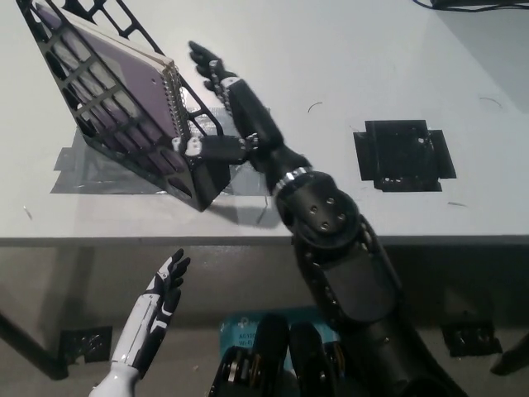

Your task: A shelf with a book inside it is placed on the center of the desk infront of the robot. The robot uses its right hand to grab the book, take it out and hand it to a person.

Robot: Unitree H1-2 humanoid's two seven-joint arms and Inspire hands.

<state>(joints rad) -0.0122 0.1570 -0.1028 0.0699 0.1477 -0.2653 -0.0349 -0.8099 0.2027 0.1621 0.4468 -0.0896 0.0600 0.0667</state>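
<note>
My left robot hand (161,289) hovers just in front of the worktop (347,74) edge, holding nothing. My right robot hand (219,103), fingers spread and empty, is just beside the shelf (124,107). Snagging its lattice could tip it. The book (124,87) stands inside, spiral edge facing my hand.

Book (124,87) in shelf (202,169) at desk (347,58) left; right hand (223,112) just beside shelf's right.
</note>
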